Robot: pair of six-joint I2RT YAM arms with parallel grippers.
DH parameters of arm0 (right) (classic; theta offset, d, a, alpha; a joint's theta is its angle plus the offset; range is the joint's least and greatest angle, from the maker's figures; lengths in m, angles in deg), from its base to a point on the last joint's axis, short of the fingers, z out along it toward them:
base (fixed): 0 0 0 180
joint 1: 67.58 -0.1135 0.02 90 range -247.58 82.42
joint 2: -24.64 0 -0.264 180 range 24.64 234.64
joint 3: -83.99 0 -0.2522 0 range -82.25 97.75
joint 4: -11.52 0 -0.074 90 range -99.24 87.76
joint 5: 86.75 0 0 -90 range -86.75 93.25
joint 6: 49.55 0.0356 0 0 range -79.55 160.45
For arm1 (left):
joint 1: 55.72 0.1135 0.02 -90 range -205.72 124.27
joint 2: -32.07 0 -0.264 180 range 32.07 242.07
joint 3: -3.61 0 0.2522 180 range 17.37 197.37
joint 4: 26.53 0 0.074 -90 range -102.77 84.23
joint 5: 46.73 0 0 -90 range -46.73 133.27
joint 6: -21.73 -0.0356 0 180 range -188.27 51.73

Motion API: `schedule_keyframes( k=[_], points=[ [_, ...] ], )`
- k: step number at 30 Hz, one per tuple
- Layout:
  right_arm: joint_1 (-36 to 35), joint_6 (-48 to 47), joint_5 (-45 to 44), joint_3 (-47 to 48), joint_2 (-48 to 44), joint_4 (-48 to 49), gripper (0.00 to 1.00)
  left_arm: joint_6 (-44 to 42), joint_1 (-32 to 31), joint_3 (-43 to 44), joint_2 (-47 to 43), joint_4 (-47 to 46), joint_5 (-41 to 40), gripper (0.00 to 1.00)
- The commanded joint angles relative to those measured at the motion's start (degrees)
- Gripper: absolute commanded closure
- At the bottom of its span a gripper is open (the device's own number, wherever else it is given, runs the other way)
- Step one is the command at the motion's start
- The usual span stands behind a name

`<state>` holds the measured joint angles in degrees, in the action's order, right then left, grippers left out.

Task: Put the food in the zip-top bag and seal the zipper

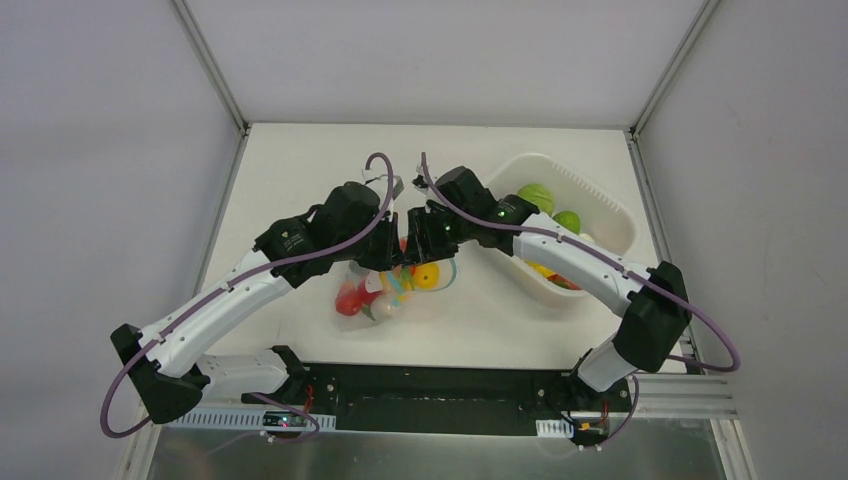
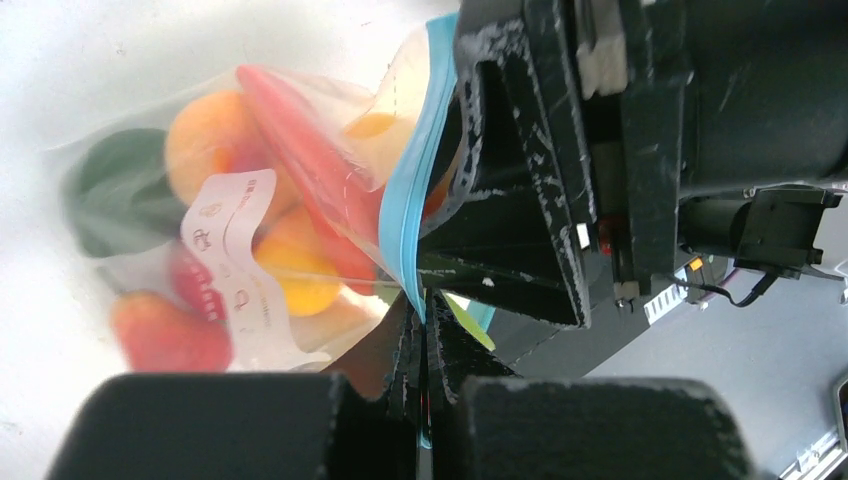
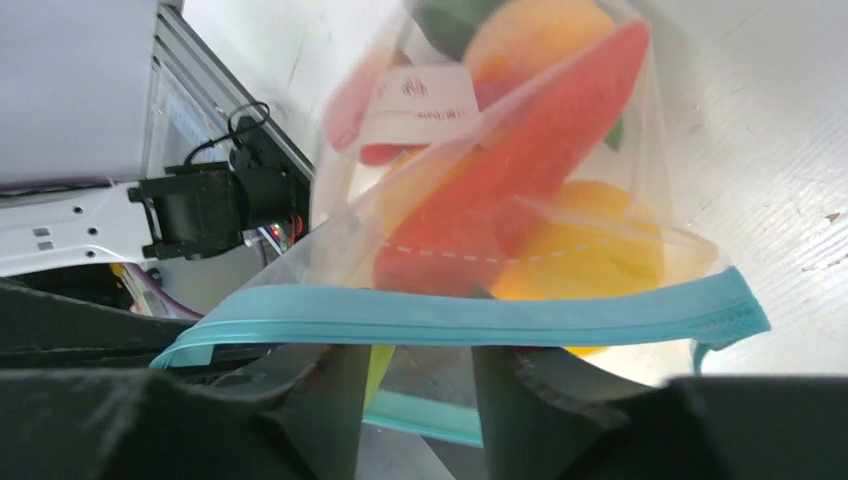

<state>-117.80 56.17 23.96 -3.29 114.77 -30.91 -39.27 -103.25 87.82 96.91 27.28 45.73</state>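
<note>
Item: bag-closing station, both arms meeting over mid-table. Left gripper (image 2: 420,345): jaws pinched flat on the teal zipper (image 2: 408,210) at one end, nothing else between them. Right gripper (image 3: 415,372): jaws partly apart, one teal lip of the zipper (image 3: 480,315) lying across the fingertips and a second lip lower in the gap, neither visibly squeezed. Zip-top bag (image 2: 120,270): clear, white label strip (image 2: 235,250), hanging from the left gripper with its belly on the table (image 1: 300,170). Food inside: long red piece (image 3: 540,150), orange fruit (image 2: 205,135), yellow-orange fruit (image 3: 590,235), dark green piece (image 2: 110,190). Beyond, on the right arm's side: white tub (image 1: 622,232) holding green toy fruits (image 1: 535,192) and other bits. Handling note, as judged: this looks like the sealing stage; the left pinch should serve as a firm anchor while the right jaws close on both lips together, tracks lined up, and draw along the strip away from the left, keeping it taut and level; the red piece sits close under the strip and could foul the closure. Not determinable: whether any length of track is already mated; the zipper's ends; the yellow-green sliver between the right fingers; the bag's mouth in the top view, covered by both grippers; the tub's near contents, behind the right arm.
</note>
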Motion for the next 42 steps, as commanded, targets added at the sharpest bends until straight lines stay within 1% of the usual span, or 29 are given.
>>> schedule_keyframes(
  k=[1, 4, 7, 10, 14, 16, 19, 21, 24, 25, 28, 30, 31, 33, 35, 37, 38, 40, 42],
  points=[
    [1.5, 0.6, 2.8, -1.7, -4.0, 4.1, 0.52, 0.1, 0.1, 0.6, -2.0, -1.1, -2.1, 1.00],
    [2.7, 0.4, 5.9, -3.7, -5.5, 3.5, 0.45, 0.8, 0.2, 0.2, -2.4, -1.0, -4.1, 1.00],
    [3.4, 0.9, 6.6, -4.8, -6.7, 2.5, 0.38, 1.2, 0.1, 0.4, -1.9, -1.2, -4.3, 1.00],
    [3.8, 2.4, 11.8, -6.4, -7.9, 6.1, 0.36, 1.9, 0.1, 0.4, -1.3, -1.7, -3.9, 1.00],
    [3.8, 4.2, 18.1, -8.9, -7.1, 11.8, 0.39, 2.5, 0.1, 0.4, -0.7, -3.3, -0.4, 0.98],
    [3.9, 5.5, 18.4, -9.0, -5.7, 12.6, 0.43, 2.9, 0.1, 0.3, -0.7, -3.9, 0.8, 0.98],
    [3.8, 10.7, 18.7, -11.0, -4.7, 18.7, 0.50, 3.3, 0.1, 0.3, -0.8, -3.3, 1.2, 0.98],
    [3.7, 14.3, 17.7, -12.3, -4.9, 21.9, 0.54, 3.7, 0.1, 0.0, -1.0, -2.6, 0.7, 0.98],
    [3.0, 16.5, 12.7, -13.4, -5.3, 21.5, 0.60, 4.9, 0.1, -1.6, -2.0, -2.2, -0.2, 0.97],
    [2.3, 17.0, 11.5, -14.0, -5.3, 21.9, 0.61, 5.2, 0.1, -2.2, -2.5, -2.2, -0.2, 0.97],
    [0.2, 16.3, 11.4, -14.3, -3.4, 22.8, 0.62, 6.4, 0.1, -3.3, -3.6, -2.3, -0.3, 0.97],
    [-1.3, 15.5, 6.0, -13.0, -2.6, 20.6, 0.62, 7.1, 0.1, -3.7, -4.1, -2.7, 0.0, 0.96],
    [-2.0, 15.5, 3.3, -13.0, -2.5, 21.2, 0.60, 7.1, 0.1, -3.9, -4.2, -2.9, 0.4, 0.95],
    [-2.3, 17.2, 1.9, -14.8, -2.7, 25.6, 0.56, 7.0, 0.1, -3.7, -4.2, -2.2, 0.4, 0.92],
    [-2.6, 19.5, -0.2, -17.4, -4.0, 29.8, 0.51, 6.7, 0.1, -2.9, -3.8, -0.5, 0.0, 0.92],
    [-3.1, 21.3, -6.4, -19.9, -6.3, 32.8, 0.50, 6.4, 0.1, -2.3, -3.6, 1.5, -0.7, 0.92],
    [-3.5, 22.1, -8.5, -21.6, -7.6, 35.3, 0.48, 6.3, 0.1, -2.2, -3.5, 2.3, -1.3, 0.92],
    [-3.8, 24.3, -8.2, -25.7, -9.6, 43.5, 0.42, 6.2, 0.0, -1.9, -3.7, 4.1, -2.1, 0.92],
    [-4.0, 28.6, -7.7, -28.6, -10.0, 48.8, 0.38, 6.1, 0.0, -2.3, -4.4, 4.6, -4.8, 0.91]
  ],
)
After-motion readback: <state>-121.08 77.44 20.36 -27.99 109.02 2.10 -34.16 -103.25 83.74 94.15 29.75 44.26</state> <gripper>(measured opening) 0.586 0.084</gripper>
